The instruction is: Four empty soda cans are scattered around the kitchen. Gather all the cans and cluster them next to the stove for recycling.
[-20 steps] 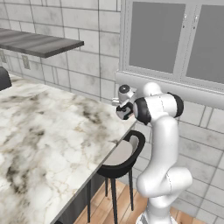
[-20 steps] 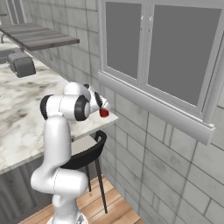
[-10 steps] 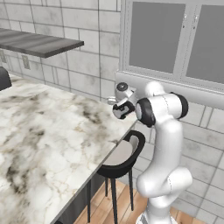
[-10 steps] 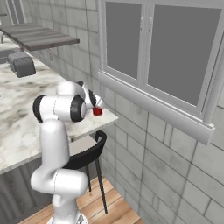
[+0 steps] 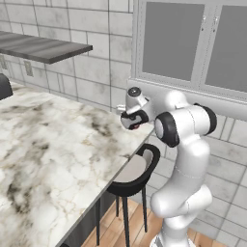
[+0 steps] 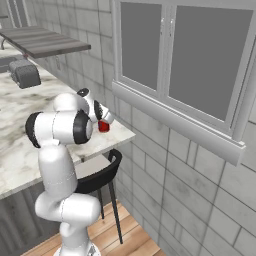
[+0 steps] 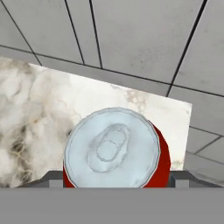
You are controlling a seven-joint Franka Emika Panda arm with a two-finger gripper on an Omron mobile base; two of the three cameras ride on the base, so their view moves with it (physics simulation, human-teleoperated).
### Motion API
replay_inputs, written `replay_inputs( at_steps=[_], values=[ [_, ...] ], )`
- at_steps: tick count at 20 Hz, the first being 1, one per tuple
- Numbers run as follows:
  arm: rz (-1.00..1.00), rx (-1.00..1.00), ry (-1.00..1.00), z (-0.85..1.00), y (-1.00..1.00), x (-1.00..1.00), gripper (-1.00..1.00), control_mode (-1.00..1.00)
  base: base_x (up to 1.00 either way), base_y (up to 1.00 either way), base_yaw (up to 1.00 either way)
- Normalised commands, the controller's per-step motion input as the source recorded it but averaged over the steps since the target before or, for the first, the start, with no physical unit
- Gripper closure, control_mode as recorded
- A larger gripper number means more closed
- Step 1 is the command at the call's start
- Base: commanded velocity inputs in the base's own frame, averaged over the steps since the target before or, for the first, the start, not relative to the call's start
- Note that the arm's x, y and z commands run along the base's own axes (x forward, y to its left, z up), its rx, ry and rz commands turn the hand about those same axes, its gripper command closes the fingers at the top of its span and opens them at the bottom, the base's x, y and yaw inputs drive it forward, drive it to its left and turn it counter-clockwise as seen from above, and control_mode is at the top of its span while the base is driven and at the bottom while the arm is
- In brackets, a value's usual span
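— Fingers (image 7: 114,179): what do they hold?
— Clamped on a red soda can (image 7: 114,151), one tip at each side, low in the hand view's centre.
— Where is that?
— Over the marble counter (image 5: 53,159) corner, mid-frame in the left base view, near the tiled wall (image 6: 165,150).

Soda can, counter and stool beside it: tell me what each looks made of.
Soda can: looks like thin metal, with a matte silver lid, a stamped pull-tab and a glossy red painted wall. It sits between the tips of the gripper.
Counter: polished marble or a marble-look slab, white with grey-brown veining.
Stool: dark shell, probably moulded plastic, with a pale seat pad and thin black legs, likely metal.
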Motion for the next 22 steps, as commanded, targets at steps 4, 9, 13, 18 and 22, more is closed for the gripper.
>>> replay_inputs(
  at_steps=[4,9,13,18,22],
  values=[
    [0.03,0.03,0.05,0.31,0.12,-0.41,1.0,-1.0,0.0,0.0,0.0],
    [0.03,0.04,0.09,0.25,0.07,-0.47,1.0,-1.0,0.0,0.0,0.0],
    [0.04,0.03,0.09,0.21,0.05,-0.51,1.0,-1.0,0.0,0.0,0.0],
    [0.05,0.02,0.01,0.23,0.03,-0.46,1.0,-1.0,0.0,0.0,0.0],
    [0.09,0.01,-0.04,0.23,0.02,-0.44,1.0,-1.0,0.0,0.0,0.0]
  ],
)
